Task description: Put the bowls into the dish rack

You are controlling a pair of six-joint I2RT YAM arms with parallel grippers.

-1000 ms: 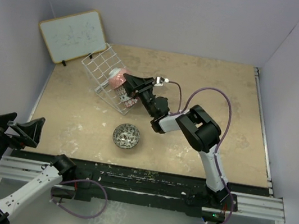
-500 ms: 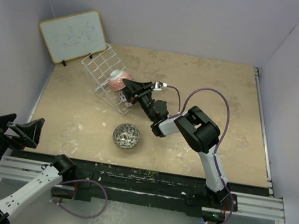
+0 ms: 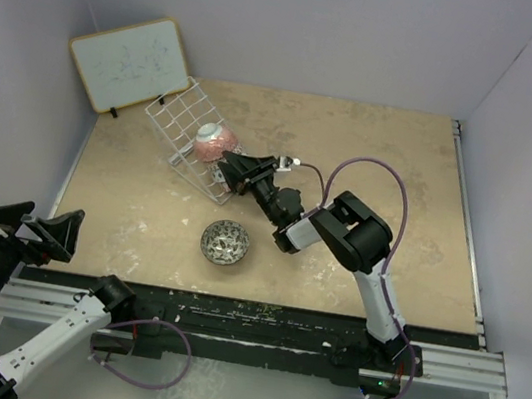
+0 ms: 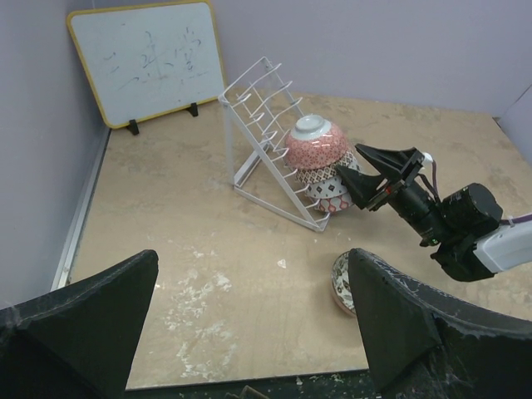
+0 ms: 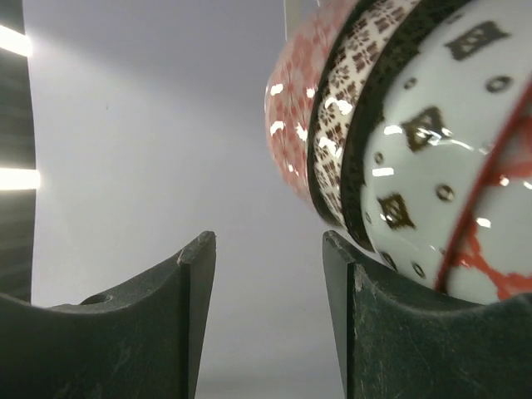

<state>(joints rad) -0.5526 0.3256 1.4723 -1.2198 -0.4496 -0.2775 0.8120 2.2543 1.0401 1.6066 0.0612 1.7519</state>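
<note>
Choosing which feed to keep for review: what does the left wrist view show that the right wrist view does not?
Only the left wrist: the whole tilted dish rack, the whiteboard, a loose bowl on the table, and the right gripper seen from outside. Only the right wrist: its own fingers apart with nothing between them, and the bowl patterns close up. Both: the stacked bowls.

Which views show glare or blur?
Right wrist: white glare spots on the glazed bowls, close and slightly soft; bright strips at left edge. Left wrist: scene sharp, left tool in dark silhouette. Top external: even light, no glare on the dish rack.
</note>
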